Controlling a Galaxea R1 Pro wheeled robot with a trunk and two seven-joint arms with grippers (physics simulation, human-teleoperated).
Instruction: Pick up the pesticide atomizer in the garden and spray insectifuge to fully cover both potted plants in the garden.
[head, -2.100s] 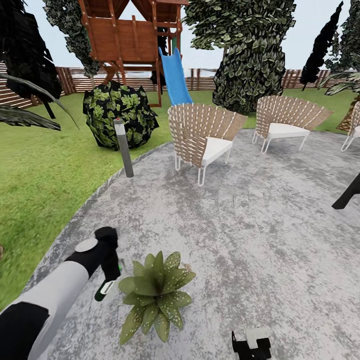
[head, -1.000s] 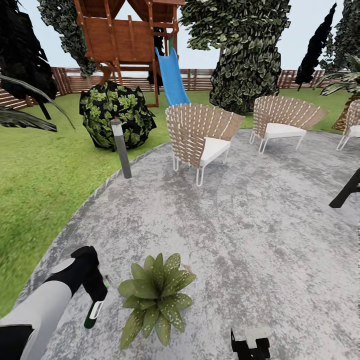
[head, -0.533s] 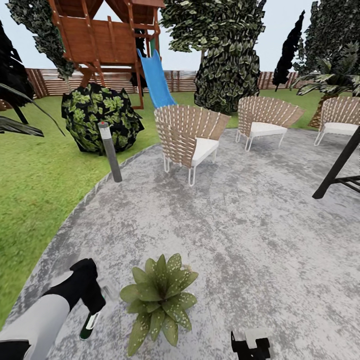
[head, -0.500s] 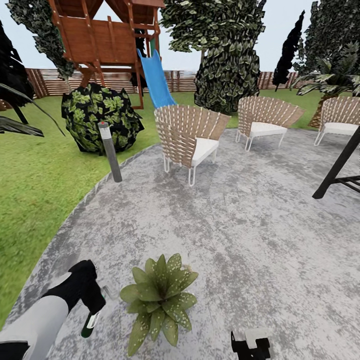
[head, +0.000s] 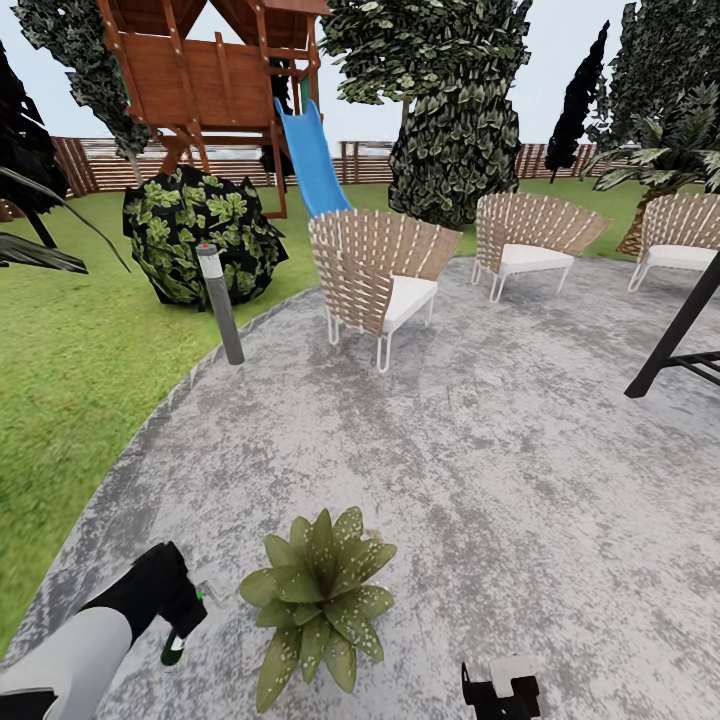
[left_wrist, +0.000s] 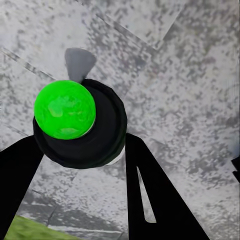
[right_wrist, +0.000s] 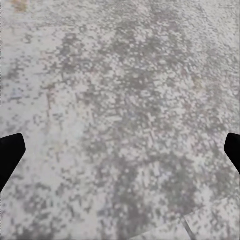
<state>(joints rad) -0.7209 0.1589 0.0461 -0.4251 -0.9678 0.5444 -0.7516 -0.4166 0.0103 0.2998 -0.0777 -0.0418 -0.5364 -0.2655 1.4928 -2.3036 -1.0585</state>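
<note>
At lower left, the left pincer (head: 178, 628) is pinching the pesticide atomizer (head: 176, 643) beside the potted plant (head: 315, 594); aiming its nozzle over the leaves is advisable.

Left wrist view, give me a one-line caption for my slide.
Left gripper fingers clamp the pesticide atomizer, its green end facing the camera, above the grey speckled patio.
</note>
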